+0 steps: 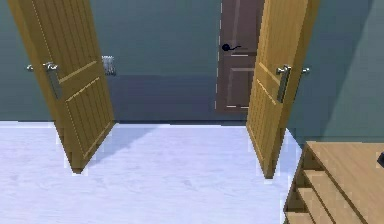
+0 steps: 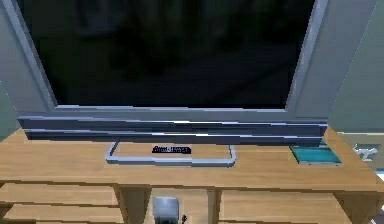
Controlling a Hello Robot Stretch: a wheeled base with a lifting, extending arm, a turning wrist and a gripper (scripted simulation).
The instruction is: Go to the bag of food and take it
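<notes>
In the arm side view a long wooden stand point(image 2: 60, 165) carries a large dark television point(image 2: 170, 60). On the stand's top lie a small dark flat thing point(image 2: 172, 150) inside the television's foot frame and a teal flat thing point(image 2: 315, 155) toward the right; a small white thing point(image 2: 368, 152) is beyond the stand's right edge. A grey rounded thing point(image 2: 167, 208) sits in an open compartment below the top.
In the forward view two wooden doors point(image 1: 70, 85) point(image 1: 282, 85) stand swung open over a pale floor point(image 1: 170, 170). Behind them is a dark brown door point(image 1: 238, 60) with a black handle. A wooden stand's corner point(image 1: 340, 185) fills the lower right.
</notes>
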